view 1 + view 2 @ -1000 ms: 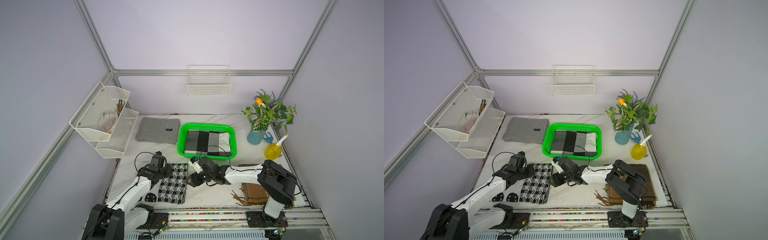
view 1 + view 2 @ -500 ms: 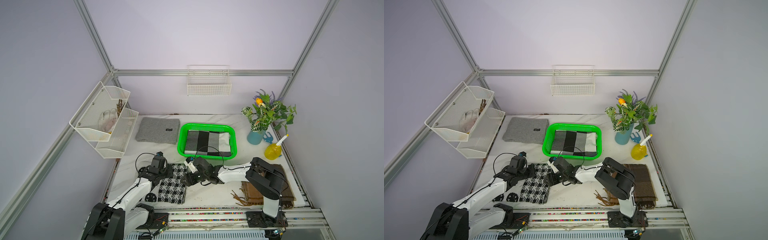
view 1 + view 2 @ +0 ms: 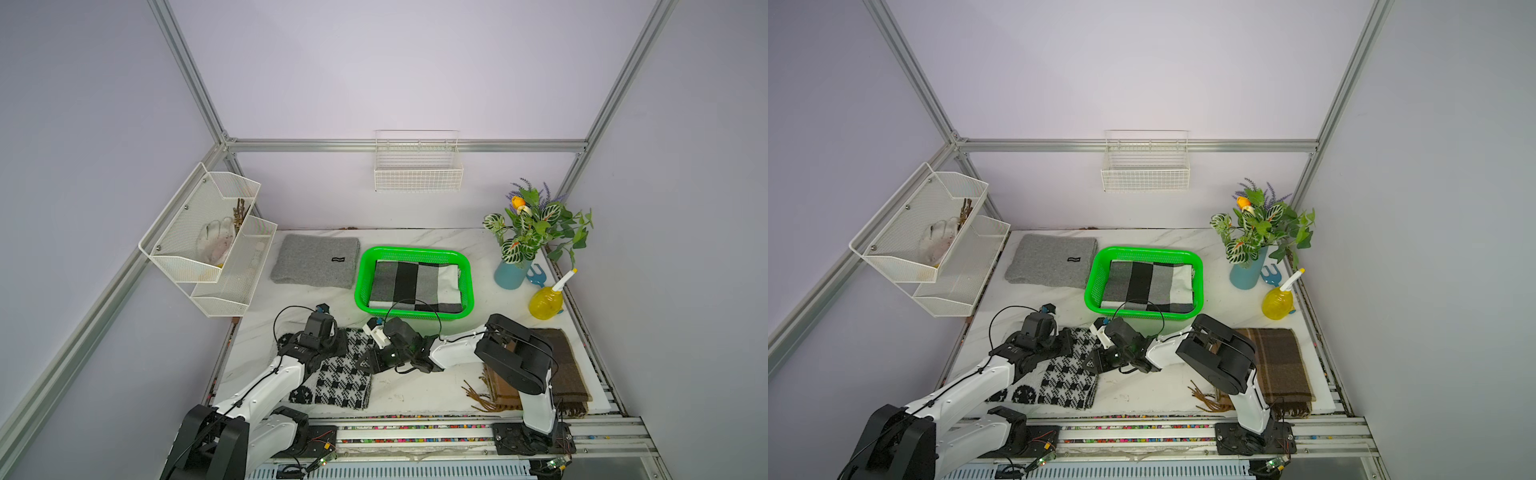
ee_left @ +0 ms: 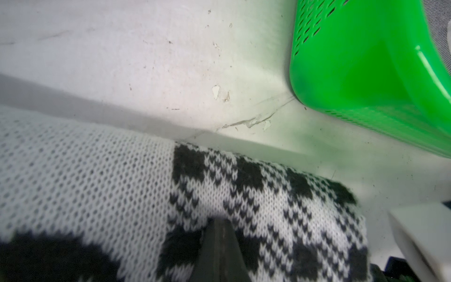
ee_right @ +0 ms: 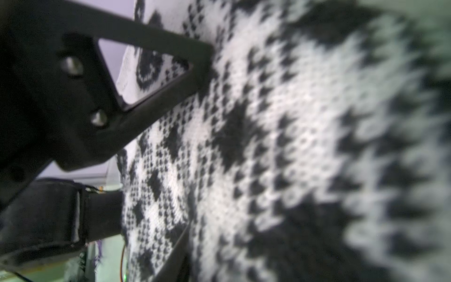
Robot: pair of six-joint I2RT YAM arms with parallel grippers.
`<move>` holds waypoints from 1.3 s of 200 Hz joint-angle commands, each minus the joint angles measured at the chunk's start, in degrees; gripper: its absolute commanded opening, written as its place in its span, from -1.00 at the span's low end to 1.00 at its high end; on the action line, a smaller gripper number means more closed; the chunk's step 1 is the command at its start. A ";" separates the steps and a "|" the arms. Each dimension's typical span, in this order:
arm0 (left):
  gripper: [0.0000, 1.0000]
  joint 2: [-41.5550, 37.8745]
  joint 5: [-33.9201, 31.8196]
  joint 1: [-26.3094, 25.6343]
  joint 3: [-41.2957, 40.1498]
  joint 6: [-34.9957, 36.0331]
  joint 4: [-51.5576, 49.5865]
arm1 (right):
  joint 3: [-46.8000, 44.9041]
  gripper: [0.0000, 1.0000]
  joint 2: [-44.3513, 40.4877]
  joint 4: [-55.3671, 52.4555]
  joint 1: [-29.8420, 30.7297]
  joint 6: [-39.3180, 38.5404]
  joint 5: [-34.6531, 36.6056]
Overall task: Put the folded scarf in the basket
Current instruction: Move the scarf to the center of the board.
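Note:
The folded scarf (image 3: 340, 382) (image 3: 1067, 382) is a black-and-white checked knit lying at the table's front left. My left gripper (image 3: 334, 345) (image 3: 1064, 341) is shut on its far edge; in the left wrist view its dark tips (image 4: 218, 225) bite into the knit (image 4: 244, 190). My right gripper (image 3: 368, 362) (image 3: 1091, 362) is at the scarf's right edge, closing on the fabric, which fills the right wrist view (image 5: 268, 146) against one finger (image 5: 174, 258). The green basket (image 3: 360, 282) (image 3: 1090, 286) (image 4: 366, 61) stands just behind, holding a striped scarf (image 3: 415, 284).
A grey folded scarf (image 3: 316, 259) lies left of the basket. A brown plaid scarf (image 3: 563, 365) lies under the right arm. A potted plant (image 3: 528, 232) and a yellow spray bottle (image 3: 546, 301) stand at the right. A white mesh shelf (image 3: 208, 241) hangs at the left.
My right gripper has slid left onto the scarf's right edge and its jaws have narrowed on the fabric. The left gripper has stayed shut on the scarf.

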 commanded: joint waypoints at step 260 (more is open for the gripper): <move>0.02 -6.73 5.61 -0.94 -4.92 -2.00 3.81 | -36.07 -1.00 -43.87 -17.58 -21.25 -12.70 9.55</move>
